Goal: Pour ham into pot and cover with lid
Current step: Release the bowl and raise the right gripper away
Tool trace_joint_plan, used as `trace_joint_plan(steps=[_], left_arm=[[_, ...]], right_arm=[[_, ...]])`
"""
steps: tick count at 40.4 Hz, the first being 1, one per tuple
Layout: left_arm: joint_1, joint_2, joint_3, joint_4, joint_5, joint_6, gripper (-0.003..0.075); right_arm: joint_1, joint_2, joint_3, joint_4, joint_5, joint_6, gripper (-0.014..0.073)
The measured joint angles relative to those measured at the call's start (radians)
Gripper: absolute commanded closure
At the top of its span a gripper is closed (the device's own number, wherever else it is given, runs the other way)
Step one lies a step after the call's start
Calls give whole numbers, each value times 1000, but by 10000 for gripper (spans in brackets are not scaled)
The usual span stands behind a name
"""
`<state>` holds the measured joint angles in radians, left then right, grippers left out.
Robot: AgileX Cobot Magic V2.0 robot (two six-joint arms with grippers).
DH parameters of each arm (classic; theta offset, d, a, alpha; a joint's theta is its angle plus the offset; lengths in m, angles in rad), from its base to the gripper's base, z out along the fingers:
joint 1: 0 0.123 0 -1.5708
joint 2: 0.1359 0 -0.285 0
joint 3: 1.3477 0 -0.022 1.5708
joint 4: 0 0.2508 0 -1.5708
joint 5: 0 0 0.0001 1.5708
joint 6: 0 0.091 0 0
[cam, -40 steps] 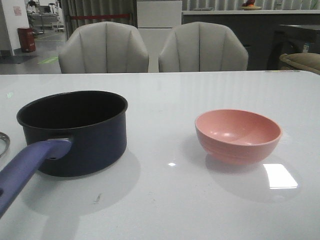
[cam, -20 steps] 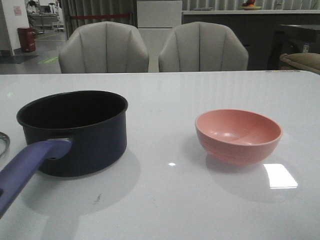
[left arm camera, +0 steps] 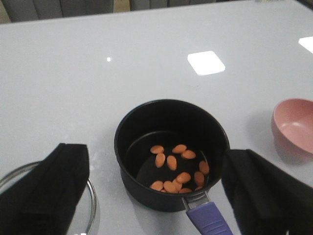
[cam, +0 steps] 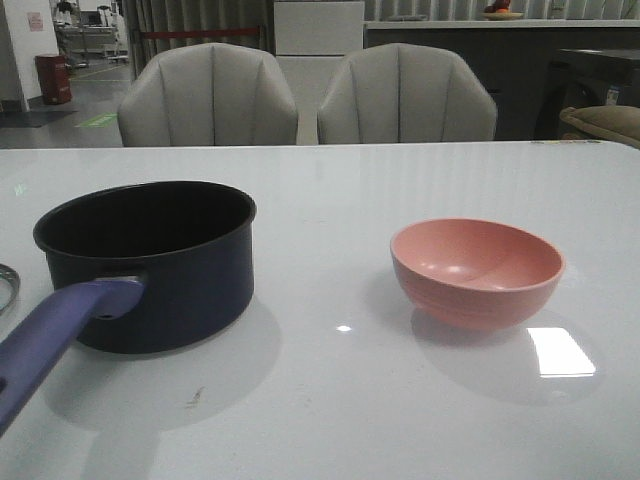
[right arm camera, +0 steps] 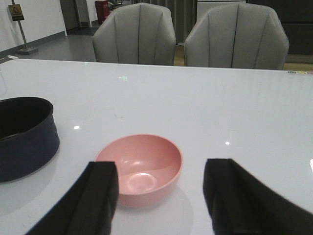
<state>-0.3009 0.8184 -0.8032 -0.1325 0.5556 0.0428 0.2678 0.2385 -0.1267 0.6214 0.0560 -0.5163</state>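
Note:
The dark navy pot [cam: 150, 265] stands on the left of the white table, its purple-blue handle [cam: 50, 340] pointing toward me. In the left wrist view several orange-pink ham pieces [left arm camera: 172, 162] lie on the bottom of the pot [left arm camera: 142, 122]. The lid [left arm camera: 93, 208] lies flat on the table beside the pot, partly hidden by a finger; only its rim edge [cam: 8, 285] shows in the front view. My left gripper [left arm camera: 156, 156] is open above the pot. My right gripper [right arm camera: 161, 169] is open and empty on the near side of the empty pink bowl [right arm camera: 139, 166].
The pink bowl [cam: 476, 270] stands on the right half of the table, apart from the pot. Two grey chairs [cam: 207, 95] [cam: 405, 95] stand behind the table's far edge. Neither arm shows in the front view.

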Motion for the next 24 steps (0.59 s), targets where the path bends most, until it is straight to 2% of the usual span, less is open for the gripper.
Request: trace_joint_plan(steps=[7,16,20,24], left_arm=[[40,154,-66,11,77,0,117],[290,288,-103,-15,134,-2,117],[350,363,-128,-17,160,-2,117],[361,453,-176,-7,216,-2,117]], right_arm=[[0,0,0,0,0,1,102],[0,0,0,0,0,1,102],[0,0,0,0,0,1,102],[0,0,0,0,0,1,102]])
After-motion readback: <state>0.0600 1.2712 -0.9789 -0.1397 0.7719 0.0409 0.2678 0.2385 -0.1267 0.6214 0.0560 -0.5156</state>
